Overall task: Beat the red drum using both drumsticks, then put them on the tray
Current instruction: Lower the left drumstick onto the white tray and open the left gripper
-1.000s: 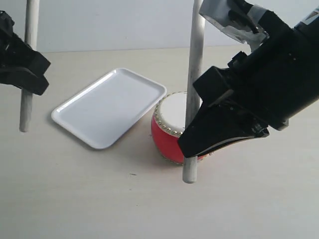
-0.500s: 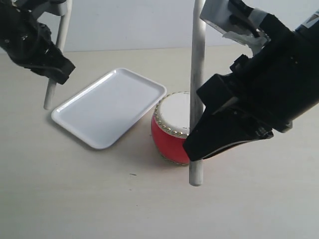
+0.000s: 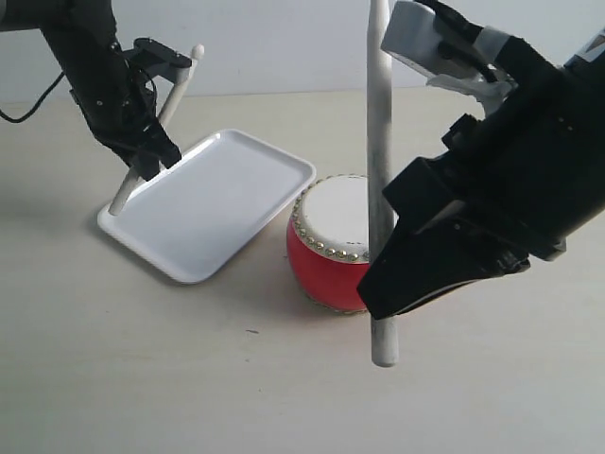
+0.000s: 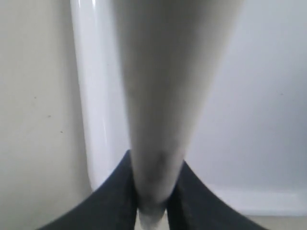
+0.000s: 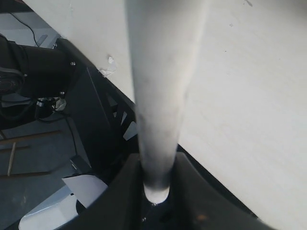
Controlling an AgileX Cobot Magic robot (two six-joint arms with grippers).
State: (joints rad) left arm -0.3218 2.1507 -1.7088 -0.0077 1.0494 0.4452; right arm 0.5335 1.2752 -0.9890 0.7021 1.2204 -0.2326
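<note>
The red drum point(image 3: 326, 260) with its cream skin stands mid-table, right of the white tray point(image 3: 213, 203). My left gripper point(image 3: 142, 151) is shut on one drumstick point(image 3: 175, 90), tilted, its lower end at the tray's left corner; in the left wrist view that drumstick point(image 4: 163, 96) runs out over the tray point(image 4: 249, 120) between the dark fingers point(image 4: 105, 201). My right gripper point(image 3: 397, 274) is shut on the other drumstick point(image 3: 380, 132), held upright in front of the drum, lower end well above the table. In the right wrist view this drumstick point(image 5: 160, 86) sits between the fingers.
The pale table point(image 3: 189, 378) stretches in front of the drum and tray. A pale wall runs behind. In the right wrist view the table edge point(image 5: 144, 120) and dark equipment point(image 5: 43, 67) beyond it show.
My left arm has swung in from the left edge and down, tilting its drumstick until the lower end reaches the tray's left corner. The right drumstick has shifted slightly right and lower.
</note>
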